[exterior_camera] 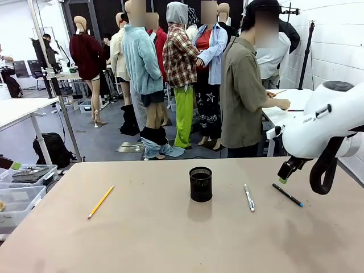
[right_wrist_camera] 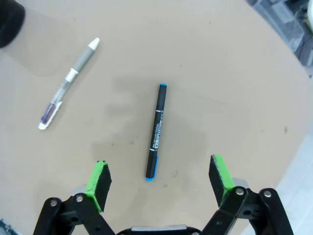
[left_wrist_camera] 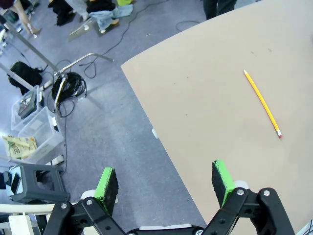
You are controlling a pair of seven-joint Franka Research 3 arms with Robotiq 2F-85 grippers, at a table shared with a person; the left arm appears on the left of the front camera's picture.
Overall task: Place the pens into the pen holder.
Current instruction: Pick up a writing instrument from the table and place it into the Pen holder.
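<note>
The black mesh pen holder (exterior_camera: 201,183) stands mid-table, and its dark edge (right_wrist_camera: 9,19) shows in a corner of the right wrist view. A yellow pencil (exterior_camera: 100,201) (left_wrist_camera: 262,103) lies to its left. To its right lie a silver-white pen (exterior_camera: 249,197) (right_wrist_camera: 68,81) and a black pen with blue ends (exterior_camera: 287,194) (right_wrist_camera: 156,131). My right gripper (exterior_camera: 282,178) (right_wrist_camera: 160,181) hangs open just above the black pen, which lies between the lines of its fingers. My left gripper (left_wrist_camera: 166,181) is open and empty over the table's left edge, short of the pencil.
Clear plastic bins (exterior_camera: 23,190) (left_wrist_camera: 36,132) sit on the floor left of the table, with cables and a stool nearby. A person (exterior_camera: 244,96) stands beyond the far edge, turned toward another table. The table's near half (exterior_camera: 170,244) is bare.
</note>
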